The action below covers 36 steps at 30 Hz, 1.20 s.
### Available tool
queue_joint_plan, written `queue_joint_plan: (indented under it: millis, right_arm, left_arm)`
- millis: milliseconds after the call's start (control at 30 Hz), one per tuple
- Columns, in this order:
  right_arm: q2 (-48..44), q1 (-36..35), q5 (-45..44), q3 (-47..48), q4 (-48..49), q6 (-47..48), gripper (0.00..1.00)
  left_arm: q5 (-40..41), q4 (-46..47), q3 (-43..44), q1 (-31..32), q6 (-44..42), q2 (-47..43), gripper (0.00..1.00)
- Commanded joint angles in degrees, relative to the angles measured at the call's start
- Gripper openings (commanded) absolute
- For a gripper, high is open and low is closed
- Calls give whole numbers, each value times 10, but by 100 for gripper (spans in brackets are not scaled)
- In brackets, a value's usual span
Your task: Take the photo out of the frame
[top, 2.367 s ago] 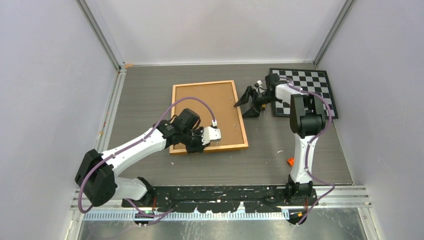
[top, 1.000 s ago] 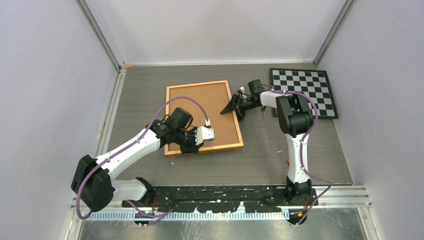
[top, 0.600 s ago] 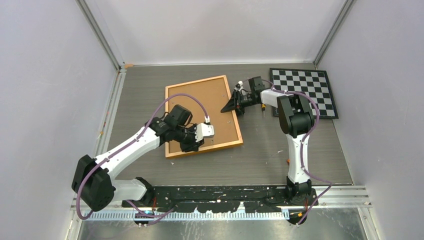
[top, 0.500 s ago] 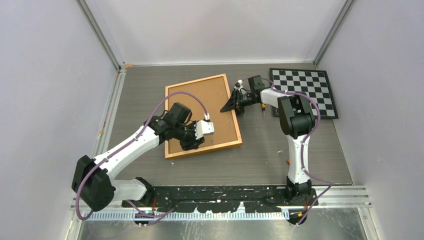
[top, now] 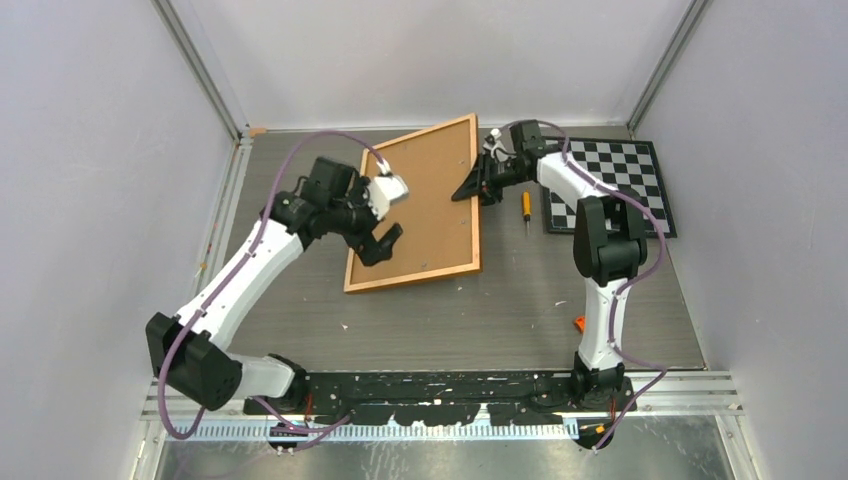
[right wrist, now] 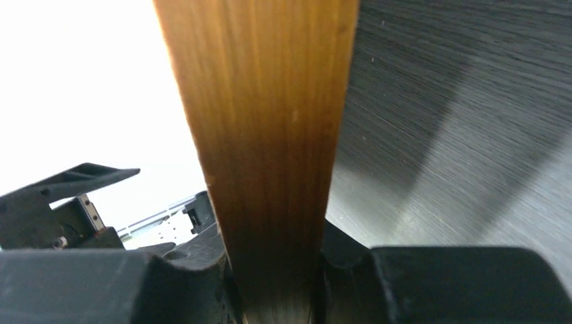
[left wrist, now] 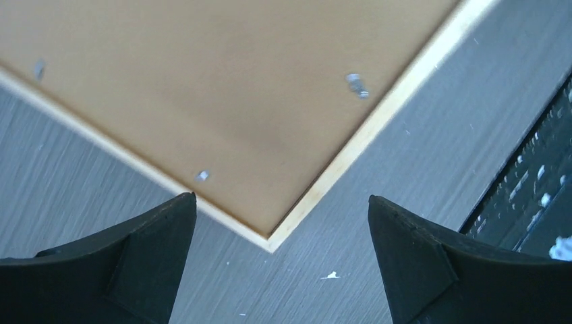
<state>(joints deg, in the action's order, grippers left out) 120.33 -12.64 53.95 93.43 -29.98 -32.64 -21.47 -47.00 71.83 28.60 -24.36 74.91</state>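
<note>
Right end effector point(top: 477, 187) is clenched on the frame point(top: 430, 215), pinching the narrow wooden border of the long right edge roughly midway along it. In the right wrist view that orange-brown wood rises straight up out of the gap between the black fingers point(right wrist: 472, 283), with grey bench point(top: 450, 320) beyond it on the right. The frame lies back-up and skewed, and it appears tipped up on the gripped side. Only brown fibreboard and small metal clips point(left wrist: 356, 82) show, so the photo is hidden from every view. Left end effector point(top: 383, 240) is released, its jaws spread wide with nothing between them. It hangs above the near-left part of the frame's back without touching it. From its wrist camera, one corner of the frame sits just ahead of the midpoint between the fingertips point(left wrist: 152, 253). Just right of the right end effector lies a small orange-handled tool point(top: 526, 203), and the checkerboard point(top: 615, 185) is directly beyond that. Bare bench stretches on the near side of the frame toward the arm bases, and a narrower strip runs left of the left end effector to the enclosure wall point(top: 100, 200).
</note>
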Motion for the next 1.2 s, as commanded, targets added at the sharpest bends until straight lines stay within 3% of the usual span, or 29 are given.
queue_joint_plan:
  millis: [0, 300, 633, 933, 1167]
  right_arm:
    - [-75, 9, -51, 84, -150, 78, 1]
    - [-124, 7, -159, 220, -251, 209, 1]
    - [-76, -48, -320, 498, -441, 376, 1]
    - [-116, -182, -510, 470, -381, 505, 1]
    - [-85, -286, -628, 469, -331, 618, 1]
  left_arm:
    - [-9, -20, 63, -78, 94, 28, 100]
    - [-9, 36, 119, -218, 211, 71, 100]
    - [-26, 57, 154, -325, 286, 125, 100]
    - [-32, 71, 160, -379, 308, 143, 100]
    - [-37, 73, 165, -410, 318, 152, 100]
